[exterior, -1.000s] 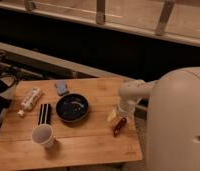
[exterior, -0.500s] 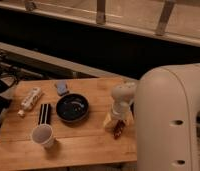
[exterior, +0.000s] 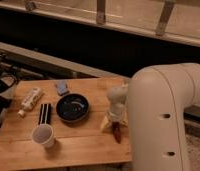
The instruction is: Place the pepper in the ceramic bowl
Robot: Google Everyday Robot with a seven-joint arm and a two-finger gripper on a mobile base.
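Observation:
The pepper (exterior: 116, 133) is a slim dark red chili lying on the wooden table (exterior: 78, 150) near its right edge. My gripper (exterior: 114, 125) points down right over the pepper, its yellowish fingertips at the pepper's upper end. The ceramic bowl (exterior: 72, 107) is a shallow glossy black bowl at the table's middle, to the left of the gripper and apart from it. The big white arm housing fills the right side and hides the table's right edge.
A white paper cup (exterior: 43, 135) stands at the front left. A black flat bar (exterior: 44, 113) lies left of the bowl. A white bottle (exterior: 30, 99) lies at the far left, and a small blue-grey object (exterior: 61, 88) sits behind the bowl.
The arm has swung left and toward the camera, so its white housing fills more of the right side. The gripper has come down over the pepper, which still lies on the table.

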